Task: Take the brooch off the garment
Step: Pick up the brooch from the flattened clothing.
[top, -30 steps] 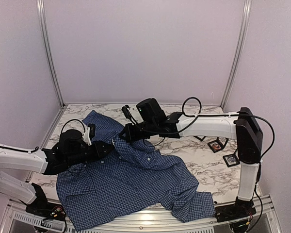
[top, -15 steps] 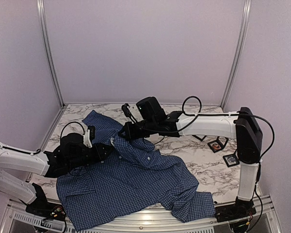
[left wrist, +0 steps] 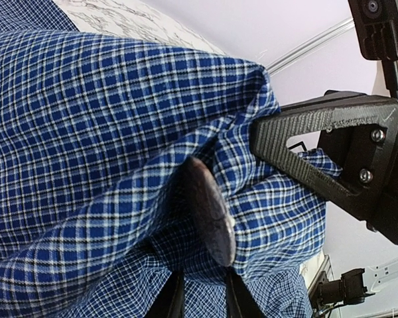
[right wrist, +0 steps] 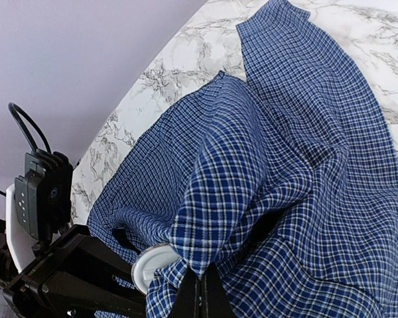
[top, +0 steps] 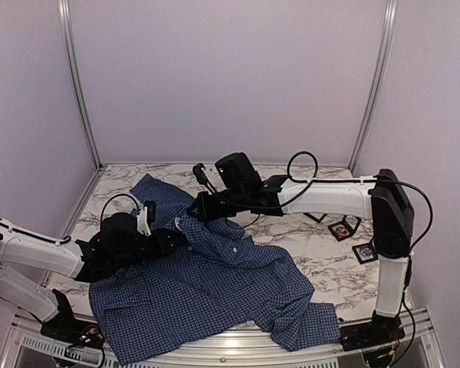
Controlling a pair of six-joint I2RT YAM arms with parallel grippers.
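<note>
From where I stand, the job looks to be at the step of reaching for the brooch to grip it. The garment (top: pixel 215 284) lies rumpled over the marbled surface (top: pixel 322 253), and both arms meet at a raised fold in its far left part. The right pincer (right wrist: pixel 199 295) is pressed together on a ridge of checked cloth and holds it up off the surface, so the fold stands like a little tent. The brooch (left wrist: pixel 211 209) sits on that lifted fold, just beside the right pincer's tip. From the left wrist it shows edge-on as a dark disc, and from the right wrist as a pale round face poking out from under the cloth. The left pincer (left wrist: pixel 202 291) is on the other side with its jaws still apart, just short of the lower rim of the disc. To me it does not look to be holding the brooch yet, with cloth bunched close around it. The brooch is not yet off, and it touches the fabric. I'd judge the next move to be bringing the left pincer's open jaws around the brooch and closing them while the right one braces the cloth against it. The shirt could come along with the pin, or a thin hold on the rim could slip, so the later pull wants to be straight and gentle.
</note>
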